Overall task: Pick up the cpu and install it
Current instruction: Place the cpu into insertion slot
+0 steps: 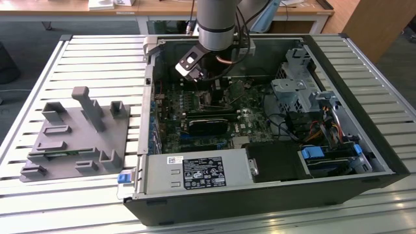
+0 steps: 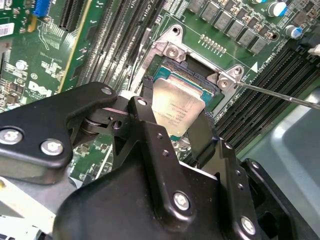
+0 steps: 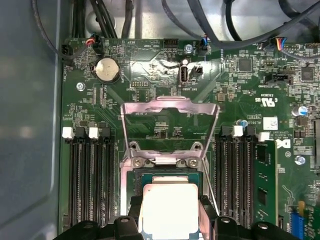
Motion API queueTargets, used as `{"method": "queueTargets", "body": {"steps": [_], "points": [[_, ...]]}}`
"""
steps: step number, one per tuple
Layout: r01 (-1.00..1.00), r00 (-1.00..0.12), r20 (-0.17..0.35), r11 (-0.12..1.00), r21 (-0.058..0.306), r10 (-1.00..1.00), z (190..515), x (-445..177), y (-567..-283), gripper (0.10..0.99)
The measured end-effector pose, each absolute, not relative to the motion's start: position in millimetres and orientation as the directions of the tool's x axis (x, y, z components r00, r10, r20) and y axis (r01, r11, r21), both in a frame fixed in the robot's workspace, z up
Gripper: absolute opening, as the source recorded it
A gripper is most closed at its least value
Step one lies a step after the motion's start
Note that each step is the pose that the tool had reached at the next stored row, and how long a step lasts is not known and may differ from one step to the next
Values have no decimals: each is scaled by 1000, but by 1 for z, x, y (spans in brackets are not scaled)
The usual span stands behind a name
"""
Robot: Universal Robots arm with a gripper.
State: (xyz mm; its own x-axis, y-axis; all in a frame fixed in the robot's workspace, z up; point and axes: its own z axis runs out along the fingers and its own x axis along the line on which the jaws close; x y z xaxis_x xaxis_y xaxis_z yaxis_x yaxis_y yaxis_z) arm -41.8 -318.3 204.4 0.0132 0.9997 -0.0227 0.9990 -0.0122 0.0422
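Exterior view: reaching down with the gripper (image 1: pixel 197 73) into the open computer case (image 1: pixel 383 161), toward the far part of the circuit board (image 1: pixel 195 105), well apart from the grey holder block (image 1: pixel 71 139) lying on the slatted table (image 1: pixel 97 58) at the exterior view's left. Noting a white printed sticker (image 1: pixel 198 171) on the near metal box, and leaving its print unread.

Second wrist view: clamping the cpu (image 2: pixel 177 102) between two black fingers (image 2: pixel 145 120), holding it slightly tilted just over the socket (image 2: pixel 172 50). Unable to tell whether touching the socket floor. Judging this as the seating step: calling for corners squared to the frame, going down flat, no sliding across the contacts, and avoiding the thin lever (image 2: pixel 280 96).

First wrist view: gripping the cpu (image 3: pixel 167 207) at two opposite edges over the socket opening, with the hinged metal plate (image 3: pixel 170 107) standing open. Passing over small white lettering on the board and a label on the green memory stick (image 3: pixel 265 175).
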Motion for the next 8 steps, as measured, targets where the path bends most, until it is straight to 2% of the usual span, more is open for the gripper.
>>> {"method": "queueTargets", "body": {"steps": [8], "points": [[999,13,-23,-12,42,1000,199,-42,-316,525]]}}
